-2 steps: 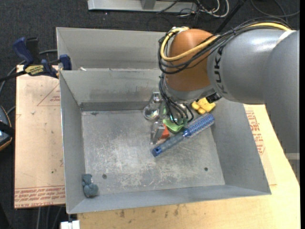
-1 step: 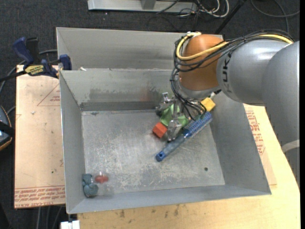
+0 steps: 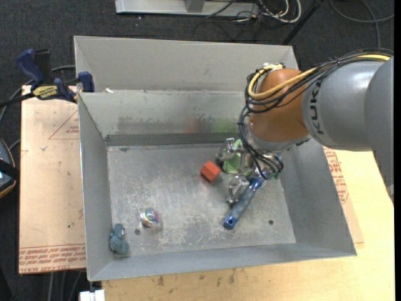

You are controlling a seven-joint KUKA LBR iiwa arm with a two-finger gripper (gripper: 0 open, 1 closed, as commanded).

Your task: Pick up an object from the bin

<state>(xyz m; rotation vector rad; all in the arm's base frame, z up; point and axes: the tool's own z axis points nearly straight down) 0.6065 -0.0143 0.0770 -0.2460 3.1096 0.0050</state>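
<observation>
Blue rod (image 3: 240,207) lies slanted beneath the low gripper (image 3: 239,190), probably the pick target; whether the gripper is spread or closed cannot be told.

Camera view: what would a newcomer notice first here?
The big grey arm with its orange cover reaches in from the right, its pincer low beside a small orange block and a long blue thing. Far off, near the front left corner, lie a shiny little ball and a blue-grey lump.

Tangled cables (image 3: 276,2) and a grey metal bar (image 3: 156,5) lie on the dark carpeted floor (image 3: 37,17)
</observation>
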